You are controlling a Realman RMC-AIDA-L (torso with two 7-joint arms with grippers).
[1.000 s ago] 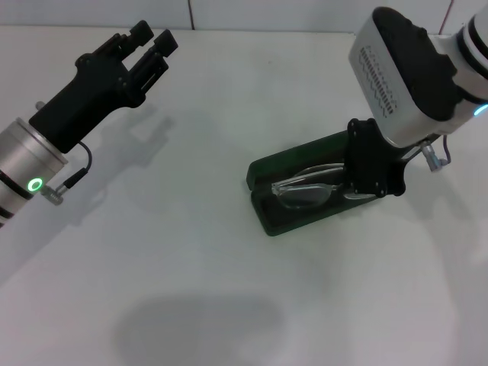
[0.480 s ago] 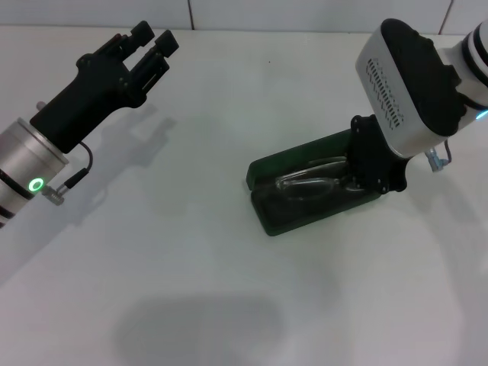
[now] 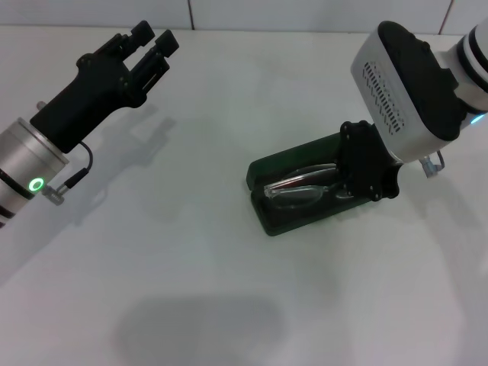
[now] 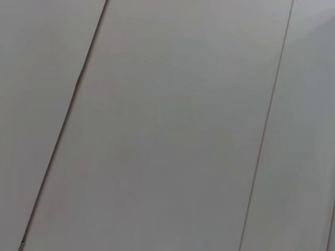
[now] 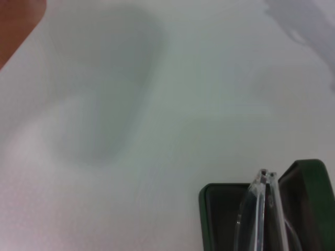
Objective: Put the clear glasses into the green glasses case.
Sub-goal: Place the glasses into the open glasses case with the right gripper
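The green glasses case (image 3: 268, 169) lies open on the white table, right of the middle. The clear glasses (image 3: 299, 191) sit tilted in its dark lower half, their right end under my right gripper (image 3: 360, 181), which is shut on the glasses over the case's right end. In the right wrist view the clear glasses (image 5: 260, 201) stand on edge inside the green glasses case (image 5: 310, 180). My left gripper (image 3: 152, 36) hangs part open and idle above the table's far left, well away from the case.
The white table (image 3: 229, 290) runs on in front of and left of the case. A tiled wall starts at the table's far edge (image 3: 267, 29). The left wrist view holds only grey wall panels (image 4: 167, 125).
My right gripper has shifted a little to the left over the case, and the glasses have moved with it. The left arm has stayed still.
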